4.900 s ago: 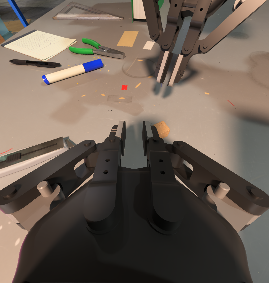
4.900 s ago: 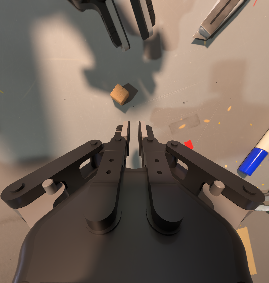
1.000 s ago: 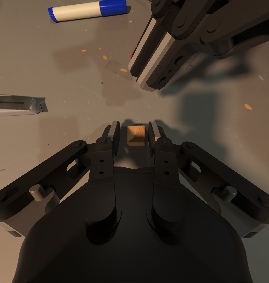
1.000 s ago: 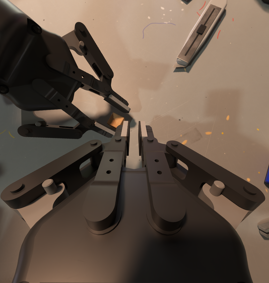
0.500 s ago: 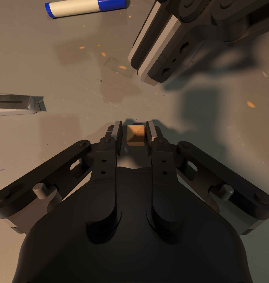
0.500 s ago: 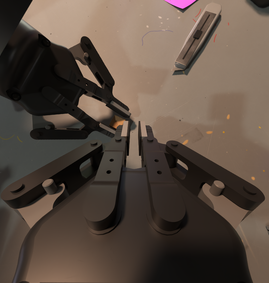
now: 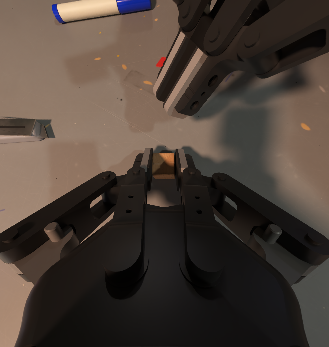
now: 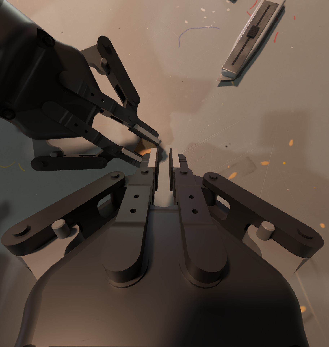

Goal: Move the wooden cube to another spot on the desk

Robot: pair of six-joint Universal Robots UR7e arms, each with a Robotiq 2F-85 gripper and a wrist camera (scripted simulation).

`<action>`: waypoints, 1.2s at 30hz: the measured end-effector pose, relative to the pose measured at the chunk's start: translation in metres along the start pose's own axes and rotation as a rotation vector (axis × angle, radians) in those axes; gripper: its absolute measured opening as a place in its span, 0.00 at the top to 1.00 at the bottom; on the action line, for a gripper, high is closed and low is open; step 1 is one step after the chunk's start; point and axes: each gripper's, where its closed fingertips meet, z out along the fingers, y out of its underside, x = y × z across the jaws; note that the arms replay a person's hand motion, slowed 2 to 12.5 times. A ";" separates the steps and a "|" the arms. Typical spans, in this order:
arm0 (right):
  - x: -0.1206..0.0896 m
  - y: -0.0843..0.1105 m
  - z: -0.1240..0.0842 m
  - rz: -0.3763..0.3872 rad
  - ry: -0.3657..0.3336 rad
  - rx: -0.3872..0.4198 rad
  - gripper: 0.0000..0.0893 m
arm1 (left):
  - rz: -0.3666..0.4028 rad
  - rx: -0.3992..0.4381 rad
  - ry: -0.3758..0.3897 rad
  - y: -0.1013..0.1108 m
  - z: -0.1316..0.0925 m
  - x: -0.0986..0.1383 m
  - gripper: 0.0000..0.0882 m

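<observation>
The wooden cube (image 7: 163,165) sits square between the fingers of the left hand (image 7: 163,159), which is clamped on its two side faces just above the desk (image 7: 85,165); being a cube, it has no long axis. The right hand (image 8: 163,157) hangs just beyond, nearly closed and holding nothing. A marker (image 7: 101,10) lies far left, a utility knife (image 7: 17,129) left.

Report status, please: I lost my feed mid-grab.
Left gripper shut on wooden cube, cube low at the desk. Right gripper nearly closed, empty, hovering close beside. Utility knife and marker lie clear.
</observation>
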 end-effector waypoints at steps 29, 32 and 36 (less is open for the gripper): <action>-0.003 0.008 0.025 -0.044 -0.034 -0.102 0.90 | 0.006 0.000 -0.004 0.000 0.000 0.000 0.76; -0.002 0.007 0.026 -0.043 -0.037 -0.107 0.90 | 0.007 0.000 -0.004 0.000 0.000 0.000 0.76; -0.004 0.005 0.027 -0.034 -0.055 -0.108 0.90 | 0.008 0.000 -0.005 0.000 0.000 0.000 0.76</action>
